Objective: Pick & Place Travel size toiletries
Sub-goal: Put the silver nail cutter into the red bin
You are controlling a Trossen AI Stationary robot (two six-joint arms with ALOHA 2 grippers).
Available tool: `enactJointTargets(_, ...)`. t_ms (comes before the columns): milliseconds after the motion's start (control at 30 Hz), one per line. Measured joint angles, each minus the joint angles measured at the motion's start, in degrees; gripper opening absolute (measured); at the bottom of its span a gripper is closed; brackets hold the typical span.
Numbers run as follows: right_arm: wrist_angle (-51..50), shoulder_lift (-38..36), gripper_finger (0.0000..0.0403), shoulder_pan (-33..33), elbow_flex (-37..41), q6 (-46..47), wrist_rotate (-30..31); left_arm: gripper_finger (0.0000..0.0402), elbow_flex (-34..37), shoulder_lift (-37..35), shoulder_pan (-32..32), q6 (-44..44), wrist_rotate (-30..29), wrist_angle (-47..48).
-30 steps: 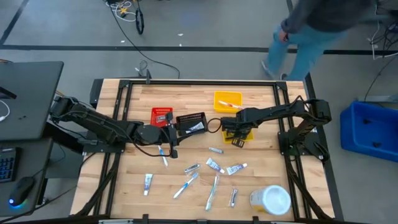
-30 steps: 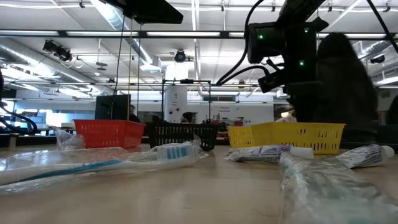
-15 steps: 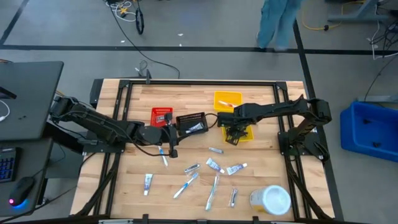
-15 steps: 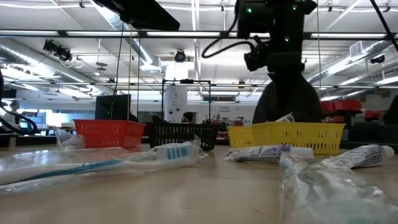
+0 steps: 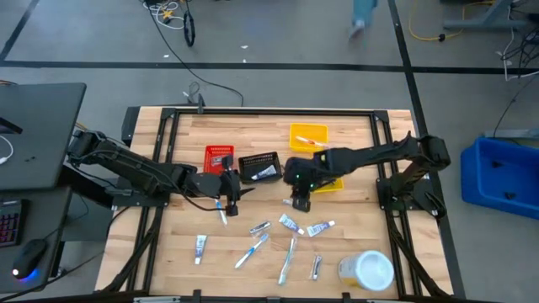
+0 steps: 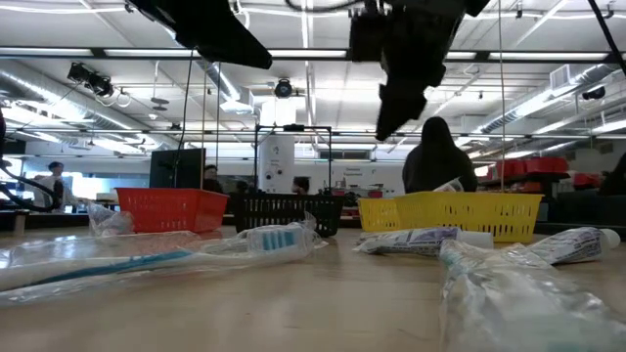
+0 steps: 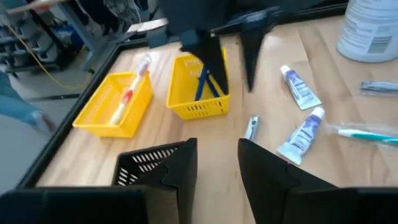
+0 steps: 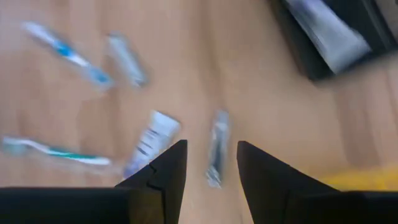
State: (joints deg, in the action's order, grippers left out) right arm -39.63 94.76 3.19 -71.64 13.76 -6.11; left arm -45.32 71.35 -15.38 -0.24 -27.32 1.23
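Note:
Travel toiletries lie loose on the wooden table: a silvery sachet (image 5: 291,203), white-and-blue tubes (image 5: 290,223) (image 5: 320,228) (image 5: 200,245), wrapped toothbrushes (image 5: 221,211) (image 5: 251,250) (image 5: 286,261) and a slim stick (image 5: 316,267). My right gripper (image 5: 301,200) hangs open, pointing down beside the sachet. In the right wrist view the sachet (image 8: 216,148) lies just ahead of the gap between the fingers, with a tube (image 8: 149,144) beside it. My left gripper (image 5: 229,189) waits open near the black bin, touching nothing; its wrist view shows the sachet (image 7: 250,126) and the right gripper (image 7: 233,59) above it.
A red bin (image 5: 218,156), a black bin (image 5: 258,167) holding a tube, and two yellow bins (image 5: 308,137) (image 5: 333,182) stand along the far half of the table. A big jar with a white lid (image 5: 366,269) stands near the right near corner. People show in the room behind.
My right gripper has swung from over the nearer yellow bin toward the table's left and near edge, ending over the silvery sachet. A person beyond the far edge has walked almost out of the high view.

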Motion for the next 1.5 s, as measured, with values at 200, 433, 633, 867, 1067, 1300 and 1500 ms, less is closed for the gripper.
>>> enactJointTargets(200, 13.78, 0.02, 0.0178, 5.42, 3.47, -3.79, 1.34, 0.0130, 0.31, 0.00, 0.00, -5.91, 4.78, -0.64)
enactJointTargets(433, 22.13, 0.07, 0.0205, 9.33, 7.74, -4.16, 10.36, 0.0129, 3.82, 1.45, -1.74, -11.53, 10.43, -3.65)
enactJointTargets(633, 25.04, 0.04, 0.0208, 9.74, 8.55, -2.23, 11.04, 0.0128, 4.89, 9.51, -5.85, -11.13, 10.40, -9.09)
enactJointTargets(867, 27.84, 0.07, 0.0189, 9.70, 8.62, -2.22, 11.04, 0.0142, 4.95, 20.46, -8.80, -11.98, 10.53, -15.98)
enactJointTargets(1067, 29.31, 0.07, 0.0171, 9.72, 8.60, -2.06, 11.02, 0.0186, 4.83, 26.51, -9.11, -15.07, 10.42, -19.71)
enactJointTargets(1300, 29.56, 0.07, 0.0153, 9.72, 8.60, 1.40, 11.97, 0.0218, 4.82, 31.01, -9.41, -15.66, 11.92, -22.69)
enactJointTargets(1500, 29.60, 0.07, 0.0144, 9.72, 8.60, 1.40, 12.00, 0.0217, 4.74, 34.41, -9.44, -15.63, 10.86, -24.06)
